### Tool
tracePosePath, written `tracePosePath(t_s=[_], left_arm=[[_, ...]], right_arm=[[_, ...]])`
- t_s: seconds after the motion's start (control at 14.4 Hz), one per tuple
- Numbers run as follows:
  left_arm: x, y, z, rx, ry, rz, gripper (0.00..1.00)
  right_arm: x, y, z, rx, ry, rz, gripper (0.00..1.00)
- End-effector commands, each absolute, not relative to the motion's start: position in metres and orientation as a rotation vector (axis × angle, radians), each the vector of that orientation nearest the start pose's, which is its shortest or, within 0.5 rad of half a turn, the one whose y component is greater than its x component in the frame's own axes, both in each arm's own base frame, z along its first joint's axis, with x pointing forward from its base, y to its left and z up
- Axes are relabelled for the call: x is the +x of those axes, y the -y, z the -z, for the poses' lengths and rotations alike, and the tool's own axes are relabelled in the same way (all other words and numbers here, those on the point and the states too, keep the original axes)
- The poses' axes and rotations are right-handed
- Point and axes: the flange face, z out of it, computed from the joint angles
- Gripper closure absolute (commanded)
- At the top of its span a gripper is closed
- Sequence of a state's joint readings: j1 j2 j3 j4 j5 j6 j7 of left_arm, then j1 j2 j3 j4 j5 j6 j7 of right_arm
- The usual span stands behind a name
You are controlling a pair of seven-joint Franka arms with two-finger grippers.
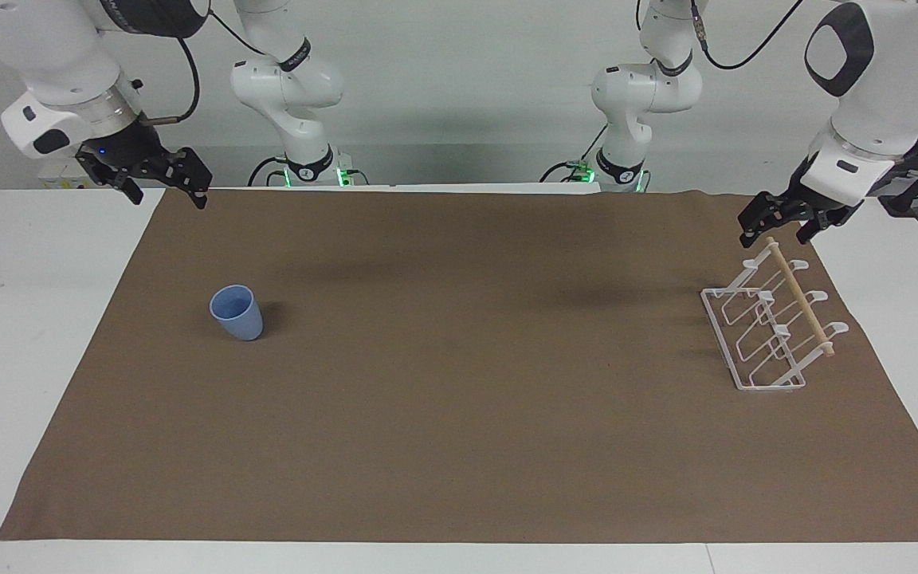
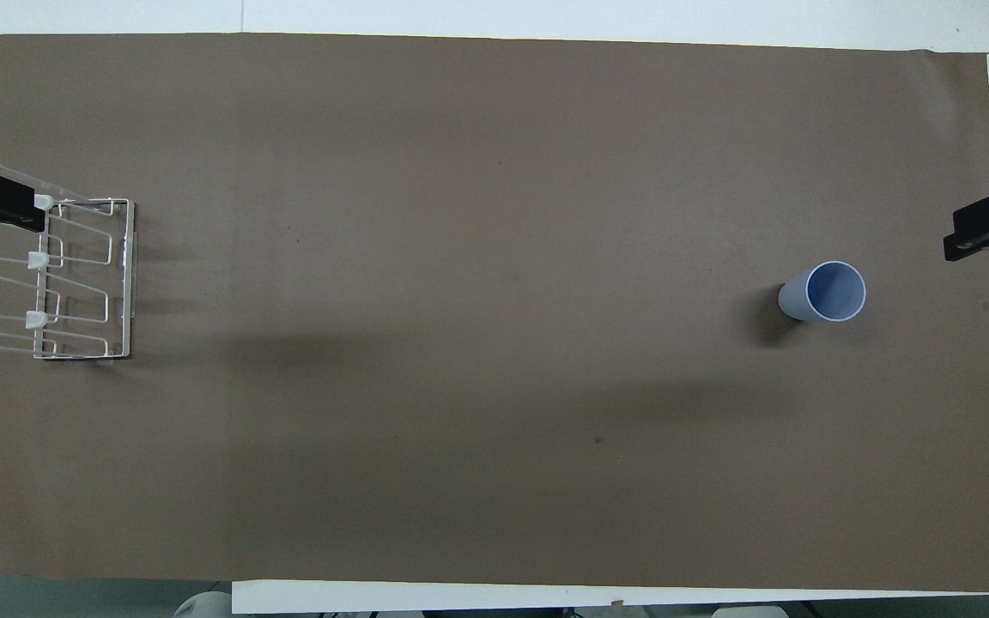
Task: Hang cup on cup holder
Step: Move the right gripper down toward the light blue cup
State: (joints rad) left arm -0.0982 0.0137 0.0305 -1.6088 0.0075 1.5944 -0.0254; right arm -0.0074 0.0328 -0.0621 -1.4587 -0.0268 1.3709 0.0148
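While both wait raised: left tool (image 1: 782,222) and right tool (image 1: 162,182) agape, empty; cup (image 1: 237,312) upright, well apart from cup holder (image 1: 770,320).

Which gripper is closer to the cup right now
The right one. The right gripper hangs over the cloth's edge at the cup's end of the table. The left gripper is at the other end, above the cup holder.
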Motion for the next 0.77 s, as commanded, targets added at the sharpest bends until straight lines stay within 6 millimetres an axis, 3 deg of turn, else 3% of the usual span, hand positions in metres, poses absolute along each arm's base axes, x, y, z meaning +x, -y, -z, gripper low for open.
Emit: tracePosePath(t_s=[0.0, 0.28, 0.49, 0.63, 0.7], left_arm=[[0.549, 0.039, -0.604, -3.139, -0.089, -0.051, 0.00], [0.549, 0.039, -0.604, -3.139, -0.087, -0.048, 0.00], [0.549, 0.038, -0.603, -3.139, -0.084, -0.053, 0.00], [0.549, 0.038, -0.602, -3.139, -0.084, -0.055, 0.00], [0.549, 0.039, -0.602, -3.139, -0.087, -0.055, 0.00]], right_arm=[[0.539, 0.042, -0.642, -3.158, -0.118, -0.205, 0.00], [0.537, 0.040, -0.646, -3.156, -0.153, -0.176, 0.00], [0.530, 0.027, -0.634, -3.153, -0.091, -0.211, 0.00], [0.539, 0.032, -0.607, -3.157, -0.029, -0.099, 0.00], [0.542, 0.037, -0.582, -3.156, -0.019, -0.101, 0.00]])
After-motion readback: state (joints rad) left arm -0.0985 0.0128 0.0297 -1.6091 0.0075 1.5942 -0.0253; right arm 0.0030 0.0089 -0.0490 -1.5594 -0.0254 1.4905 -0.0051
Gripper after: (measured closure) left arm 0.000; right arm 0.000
